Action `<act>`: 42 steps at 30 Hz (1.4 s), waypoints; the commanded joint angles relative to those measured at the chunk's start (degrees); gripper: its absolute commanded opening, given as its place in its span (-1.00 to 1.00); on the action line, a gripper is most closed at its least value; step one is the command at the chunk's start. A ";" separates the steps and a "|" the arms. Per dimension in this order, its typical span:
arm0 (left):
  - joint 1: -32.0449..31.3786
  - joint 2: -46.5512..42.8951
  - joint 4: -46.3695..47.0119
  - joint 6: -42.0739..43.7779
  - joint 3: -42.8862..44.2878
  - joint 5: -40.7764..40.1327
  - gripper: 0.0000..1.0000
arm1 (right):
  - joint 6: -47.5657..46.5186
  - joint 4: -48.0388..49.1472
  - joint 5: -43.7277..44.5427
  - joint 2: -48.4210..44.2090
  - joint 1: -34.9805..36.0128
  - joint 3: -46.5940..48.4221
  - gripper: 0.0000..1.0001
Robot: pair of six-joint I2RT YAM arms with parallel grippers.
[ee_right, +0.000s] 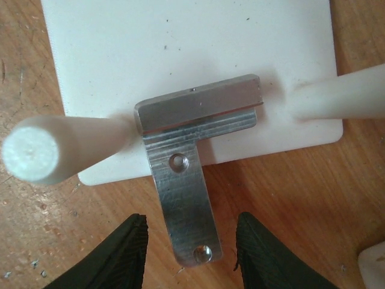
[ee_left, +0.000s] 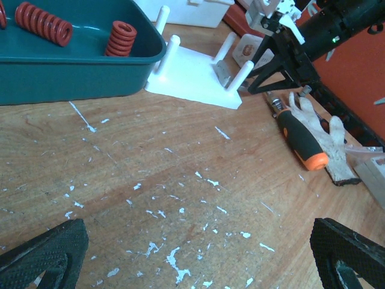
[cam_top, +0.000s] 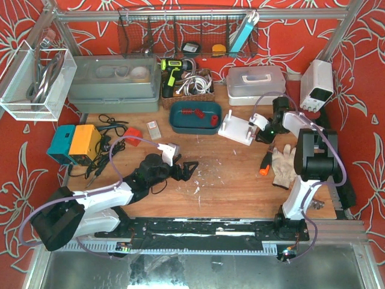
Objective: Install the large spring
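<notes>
The wooden table (cam_top: 228, 180) carries one teal tray (ee_left: 72, 78) at the back and, just beside its right end, one white base plate (ee_left: 192, 75) with four white pegs (ee_left: 171, 48) standing up from it in the left wrist view. The left gripper (ee_left: 198, 256) hovers low over bare wood in front of the tray, jaws spread wide and holding nothing. The right gripper (ee_right: 191, 226) is over the plate's near edge, jaws apart on either side of the bracket's free end and not touching it. One pale work glove (ee_left: 328, 141) lies to the right, with one orange-and-black screwdriver (ee_left: 304, 141) resting against it. Three red springs show in the tray. The large spring (ee_left: 42, 24) lies on its side, long axis running along the tray's length. A shorter spring (ee_left: 123, 39) stands upright on end near the tray's right corner. A third spring (ee_left: 2, 13) is cut off by the frame edge. One L-shaped metal bracket (ee_right: 180, 180) lies flat between two pegs, its stem pointing off the plate onto the wood.
</notes>
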 commanded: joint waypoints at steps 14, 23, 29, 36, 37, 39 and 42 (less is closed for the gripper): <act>-0.38 -0.50 1.62 0.28 -0.23 -0.62 1.00 | -1.81 -0.51 -0.94 4.05 -0.39 2.58 -0.16; -0.38 -0.32 1.48 0.29 -0.05 -0.88 1.00 | -1.96 -0.96 -0.91 4.43 -0.42 3.10 -0.36; -0.37 -0.49 1.50 0.25 -0.17 -1.07 1.00 | -1.88 -2.25 -1.75 3.45 -0.42 3.50 -0.64; -0.38 -0.63 1.17 0.40 -0.14 -1.96 1.00 | 1.85 -4.02 -2.71 1.50 -0.11 4.62 -0.93; -0.38 -0.62 1.15 0.41 -0.13 -2.00 1.00 | 3.05 -4.00 -2.93 0.77 -0.01 4.43 -0.97; -0.38 -0.77 1.08 0.42 -0.14 -2.17 1.00 | 6.63 -4.42 -2.89 -1.83 0.03 2.97 -1.00; -0.38 -1.24 0.69 0.52 -0.17 -2.59 1.00 | 12.69 -3.88 0.84 -7.48 0.48 -1.81 -1.00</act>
